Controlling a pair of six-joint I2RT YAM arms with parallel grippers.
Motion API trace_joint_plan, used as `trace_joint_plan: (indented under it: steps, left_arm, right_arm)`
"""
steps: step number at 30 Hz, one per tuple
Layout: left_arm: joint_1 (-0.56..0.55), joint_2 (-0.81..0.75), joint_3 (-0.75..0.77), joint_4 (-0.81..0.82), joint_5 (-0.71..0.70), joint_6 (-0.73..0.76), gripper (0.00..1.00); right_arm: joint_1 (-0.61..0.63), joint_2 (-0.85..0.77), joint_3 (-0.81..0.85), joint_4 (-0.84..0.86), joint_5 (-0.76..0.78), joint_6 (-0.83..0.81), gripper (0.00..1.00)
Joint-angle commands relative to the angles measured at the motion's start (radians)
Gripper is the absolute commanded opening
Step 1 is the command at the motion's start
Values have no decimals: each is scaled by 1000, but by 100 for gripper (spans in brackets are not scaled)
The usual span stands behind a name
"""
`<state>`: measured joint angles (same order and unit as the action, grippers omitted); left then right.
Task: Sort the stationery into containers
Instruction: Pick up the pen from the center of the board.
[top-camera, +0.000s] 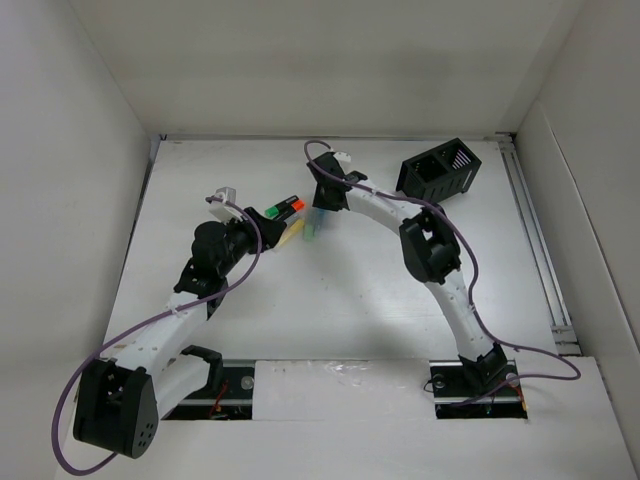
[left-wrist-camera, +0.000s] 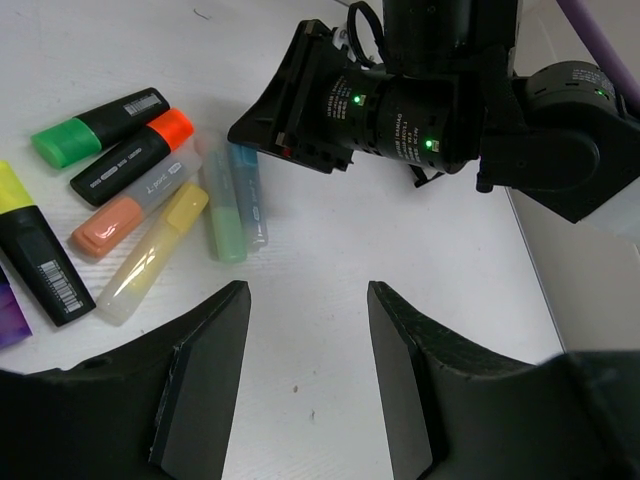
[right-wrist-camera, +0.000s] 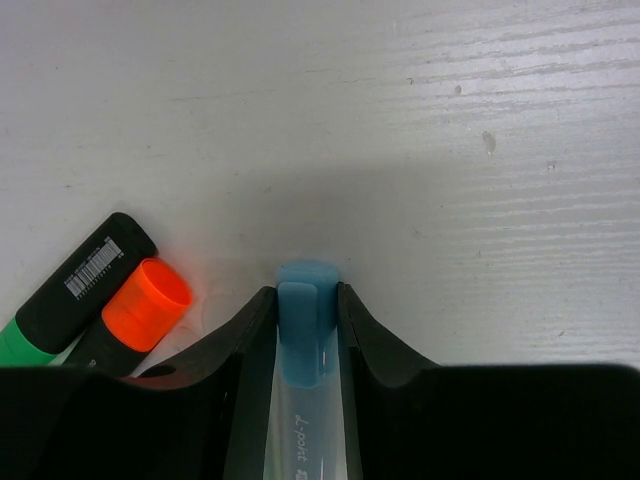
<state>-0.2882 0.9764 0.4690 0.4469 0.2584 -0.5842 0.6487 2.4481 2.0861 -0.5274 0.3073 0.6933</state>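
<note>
**White tabletop (top-camera: 330, 310), walled bay: R gripper (right-wrist-camera: 303, 296) on light-blue highlighter (right-wrist-camera: 305, 345)**

White panels on three sides. Both arms reach in toward ctr-back of table, where the highlighters lie flat in one loose bunch.

R gripper: angled down at the bunch's right edge. Its wrist view shows fingers (right-wrist-camera: 250, 340) snug vs. both sides of the light-blue highlighter, cap end poking out past the tips. Highlighter rests on the table, right beside a pastel-green highlighter (left-wrist-camera: 222, 215).

L gripper (left-wrist-camera: 305, 370): jaws apart, nothing btwn them, bare table below. Hovers near the bunch, which sits ahead and to the left in its wrist view.

Rest of bunch, L wrist view, approx. left to right:
- purple sliver (left-wrist-camera: 8, 315), cut off by frame edge
- yellow-capped highlighter (left-wrist-camera: 30, 245), black barrel w/ barcode
- green-capped highlighter (left-wrist-camera: 95, 125), black barrel
- orange-capped highlighter (left-wrist-camera: 130, 155), black barrel, touching the green-capped one
- peach highlighter (left-wrist-camera: 135, 205), clear barrel
- pastel-yellow highlighter (left-wrist-camera: 155, 250), alongside the peach one

Black slatted desk organiser (top-camera: 440, 168): back right of table, set at an angle, inner dividers visible. Well apart from the bunch. Contents: can't tell from this view.
</note>
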Motion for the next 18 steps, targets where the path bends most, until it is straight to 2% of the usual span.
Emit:
trace_joint_plan:
  steps: [1,2,5,8,13,18]
  left_arm:
    - [-5,-22,11,18,13,11,47]
    - [-5,-22,11,18,13,11,47]
    - [-5,-22,11,18,13,11,47]
    - [-5,-22,11,18,13,11,48]
    - [-5,-12,11,38,42,11,50]
    - [-14,44,32,47,79,11,50]
  right_arm:
    - [-3,20,17,-20,15,-8,25]
    - [-3,20,8,-11,15,-8,18]
    - [-3,-41,-47,10,27,5,8]
    - [-12,-159,-141,76,47,14,7]
    - [-37,-339,-185,109,81,14,6]
    - [-164,-526,-231,129,107,23,5]
